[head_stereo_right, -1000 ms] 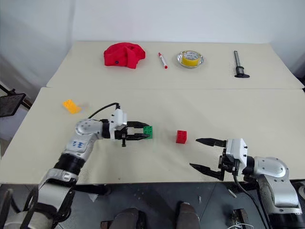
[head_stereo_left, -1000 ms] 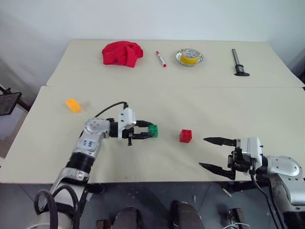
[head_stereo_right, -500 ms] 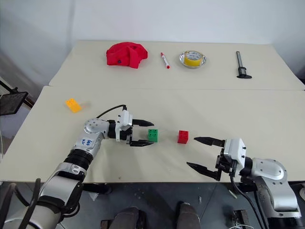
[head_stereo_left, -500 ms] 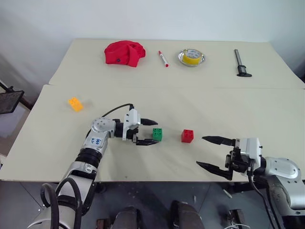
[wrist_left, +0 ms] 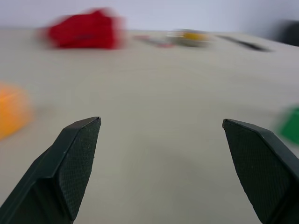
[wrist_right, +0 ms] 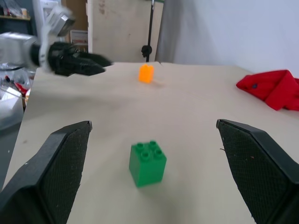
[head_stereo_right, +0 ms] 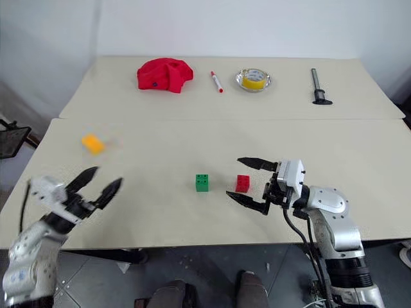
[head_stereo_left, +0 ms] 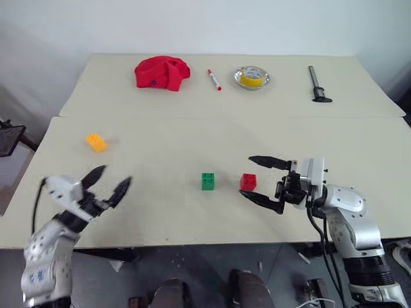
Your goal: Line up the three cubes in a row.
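Three cubes rest on the near table. The green cube (head_stereo_left: 208,181) and the red cube (head_stereo_left: 248,182) stand side by side near the middle, a small gap between them. The orange-yellow cube (head_stereo_left: 96,142) lies apart at the far left. My left gripper (head_stereo_left: 110,179) is open and empty near the front left edge, well away from all three. My right gripper (head_stereo_right: 234,177) is open, pointing left, its fingertips straddling the red cube without gripping it. In the right wrist view the green cube (wrist_right: 147,163) sits between the open fingers (wrist_right: 56,168), further out.
On the far table lie a crumpled red cloth (head_stereo_left: 162,72), a red marker (head_stereo_left: 214,79), a yellow tape roll in a dish (head_stereo_left: 251,77) and a black tool (head_stereo_left: 316,86). A seam (head_stereo_left: 192,117) divides the two tables.
My left gripper opened, let go of the green cube and swung back to the left front edge. My right gripper moved left up to the red cube.
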You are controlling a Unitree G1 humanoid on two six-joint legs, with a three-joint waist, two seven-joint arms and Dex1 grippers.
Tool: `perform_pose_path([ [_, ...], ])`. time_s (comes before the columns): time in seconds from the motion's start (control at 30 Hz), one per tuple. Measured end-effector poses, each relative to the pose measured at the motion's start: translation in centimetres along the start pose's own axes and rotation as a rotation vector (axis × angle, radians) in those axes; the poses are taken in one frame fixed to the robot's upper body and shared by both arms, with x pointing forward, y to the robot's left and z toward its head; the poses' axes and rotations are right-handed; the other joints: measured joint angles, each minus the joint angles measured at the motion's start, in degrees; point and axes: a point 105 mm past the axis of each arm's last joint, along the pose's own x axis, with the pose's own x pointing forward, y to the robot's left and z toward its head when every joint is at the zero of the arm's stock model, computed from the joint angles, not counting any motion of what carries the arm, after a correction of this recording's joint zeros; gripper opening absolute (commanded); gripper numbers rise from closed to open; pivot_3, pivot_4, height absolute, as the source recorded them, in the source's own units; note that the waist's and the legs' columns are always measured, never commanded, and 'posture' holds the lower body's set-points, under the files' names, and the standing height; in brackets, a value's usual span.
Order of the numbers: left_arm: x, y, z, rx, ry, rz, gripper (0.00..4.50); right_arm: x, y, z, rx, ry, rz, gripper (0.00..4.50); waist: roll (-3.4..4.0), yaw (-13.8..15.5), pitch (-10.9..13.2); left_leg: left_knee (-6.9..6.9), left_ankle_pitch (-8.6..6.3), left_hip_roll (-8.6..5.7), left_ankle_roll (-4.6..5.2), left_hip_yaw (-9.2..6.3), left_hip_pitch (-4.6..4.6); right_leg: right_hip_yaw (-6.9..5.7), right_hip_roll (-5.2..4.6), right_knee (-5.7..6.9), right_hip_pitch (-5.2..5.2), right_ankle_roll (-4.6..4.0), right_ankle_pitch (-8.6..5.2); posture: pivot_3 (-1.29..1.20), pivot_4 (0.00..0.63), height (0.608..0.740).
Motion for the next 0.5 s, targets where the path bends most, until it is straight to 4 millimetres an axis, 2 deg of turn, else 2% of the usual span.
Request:
perform_pose_path([
  [0.1, -3.6, 3.1, -1.7, -0.019, 0.022, 0.308, 4.43, 0.7, -0.2, -0.3, 0.005, 0.012, -0.011, 4.5, -0.04, 0.09, -0.02, 0.0, -0.02, -0.02, 0.03, 0.03, -0.03, 0.01, 0.0, -0.07, 0.0, 0.0, 0.0, 0.0, 0.15, 0.74],
  [0.17, -5.1, 3.7, -2.7, -0.047, 0.041, 0.416, 4.43, 0.9, -0.3, -0.3, 0.009, -0.002, -0.021, 4.5, -0.04, 0.17, -0.02, 0.0, -0.03, -0.02, 0.03, 0.02, -0.03, -0.01, 0.0, -0.05, 0.0, 0.0, 0.0, 0.0, 0.15, 0.74],
  [0.23, -5.5, 3.6, -3.1, -0.059, 0.043, 0.473, 4.43, 1.0, -0.3, -0.3, 0.008, -0.006, -0.03, 4.5, -0.06, 0.51, -0.03, 0.0, -0.03, -0.02, 0.03, 0.02, -0.04, -0.01, 0.0, -0.06, 0.0, -0.01, 0.0, 0.0, 0.15, 0.74],
  [0.37, -3.4, 2.7, -2.4, -0.02, 0.026, 0.472, 4.43, 1.0, -0.6, -0.2, 0.0, -0.003, -0.046, 4.5, -0.08, 0.98, -0.05, 0.0, -0.03, -0.03, 0.03, 0.09, -0.02, 0.03, 0.01, -0.05, -0.02, -0.03, -0.01, 0.0, 0.15, 0.74],
  [0.5, 2.5, 1.9, -0.6, -0.009, -0.024, 0.464, 4.43, 0.9, -1.1, -0.3, -0.023, 0.004, -0.072, 4.5, -0.12, 1.35, -0.07, 0.04, -0.01, -0.07, 0.04, 0.11, -0.05, 0.01, 0.01, 0.04, -0.04, -0.04, 0.0, 0.0, 0.15, 0.74],
])
